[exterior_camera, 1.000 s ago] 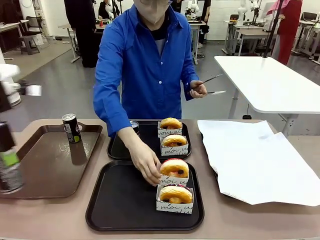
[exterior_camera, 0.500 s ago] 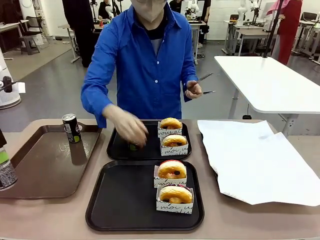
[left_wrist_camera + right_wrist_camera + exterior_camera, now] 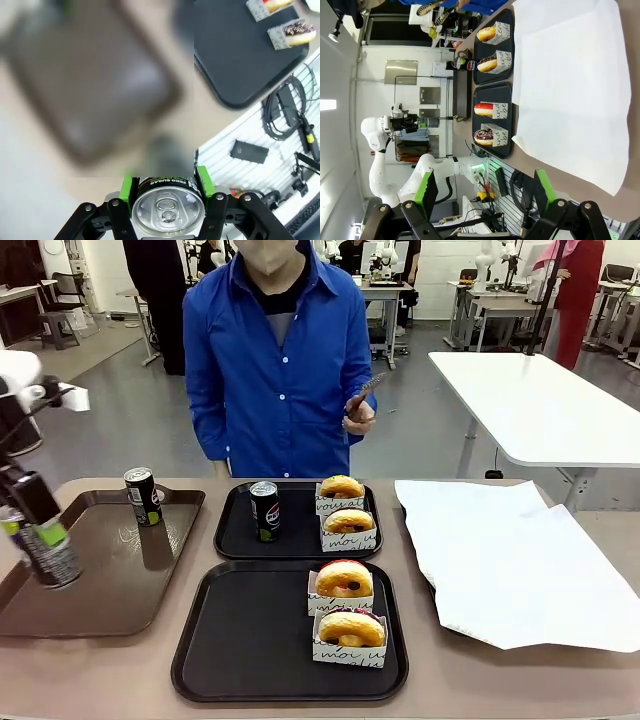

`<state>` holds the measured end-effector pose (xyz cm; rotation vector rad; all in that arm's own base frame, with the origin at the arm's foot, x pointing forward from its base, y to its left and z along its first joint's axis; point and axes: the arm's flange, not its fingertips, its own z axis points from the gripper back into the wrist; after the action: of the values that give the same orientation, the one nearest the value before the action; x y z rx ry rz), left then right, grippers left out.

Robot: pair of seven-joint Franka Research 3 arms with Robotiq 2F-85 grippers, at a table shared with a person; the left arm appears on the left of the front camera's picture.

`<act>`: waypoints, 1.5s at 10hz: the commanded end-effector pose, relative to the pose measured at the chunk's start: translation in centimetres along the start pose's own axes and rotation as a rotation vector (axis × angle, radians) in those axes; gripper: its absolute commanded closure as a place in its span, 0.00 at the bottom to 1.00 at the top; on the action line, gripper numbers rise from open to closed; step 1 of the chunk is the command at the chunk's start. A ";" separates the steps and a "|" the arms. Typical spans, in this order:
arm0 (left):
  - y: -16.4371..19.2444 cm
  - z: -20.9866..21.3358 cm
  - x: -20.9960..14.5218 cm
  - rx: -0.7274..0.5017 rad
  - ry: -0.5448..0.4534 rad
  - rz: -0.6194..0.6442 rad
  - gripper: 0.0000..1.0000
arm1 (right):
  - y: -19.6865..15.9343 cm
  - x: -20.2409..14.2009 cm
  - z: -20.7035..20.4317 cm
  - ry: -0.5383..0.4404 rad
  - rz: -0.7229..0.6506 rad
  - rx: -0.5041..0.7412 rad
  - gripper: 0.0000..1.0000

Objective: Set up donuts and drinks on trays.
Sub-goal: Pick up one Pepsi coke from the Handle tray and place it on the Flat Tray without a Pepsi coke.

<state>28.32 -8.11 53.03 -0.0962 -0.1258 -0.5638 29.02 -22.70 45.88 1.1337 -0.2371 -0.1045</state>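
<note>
Left end effector (image 3: 167,212) clamped on a black can (image 3: 168,207), green pads (image 3: 126,189) tight against its sides, hanging over the brown tray (image 3: 90,585) at the desk's (image 3: 500,680) left. Right end effector (image 3: 485,192) spread wide, nothing between. Second can (image 3: 264,511) upright on far black tray (image 3: 240,530) beside two boxed donuts (image 3: 343,502); two more (image 3: 348,612) on near tray (image 3: 250,640). Third can (image 3: 143,496) apparently standing on the brown tray's far edge.

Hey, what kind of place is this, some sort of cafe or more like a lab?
Most likely a robotics lab, staged as a snack counter. A white robot arm stands at the table, more white work tables stand on the open grey floor behind, and cables lie beside the black trays.
</note>
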 end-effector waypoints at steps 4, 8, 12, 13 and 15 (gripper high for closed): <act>-5.9 -4.0 7.4 0.040 -0.090 -0.165 0.42 | 0.0 0.0 0.1 -0.004 0.014 0.017 0.00; -9.7 -8.0 12.3 0.037 -0.068 -0.234 0.42 | 0.0 0.0 0.1 -0.004 0.014 0.017 0.00; -12.1 -12.1 14.4 0.042 0.016 -0.221 0.42 | 0.0 0.0 0.1 -0.004 0.014 0.017 0.00; -12.6 -13.0 14.7 0.047 0.023 -0.227 0.42 | 0.0 0.0 0.1 -0.004 0.014 0.017 0.00; -12.9 -15.2 15.0 0.057 0.023 -0.220 0.42 | 0.0 0.0 0.1 -0.004 0.014 0.017 0.00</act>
<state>34.69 -28.07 41.09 -0.0506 -0.0992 -0.7985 29.02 -22.70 45.89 1.1337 -0.2370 -0.1042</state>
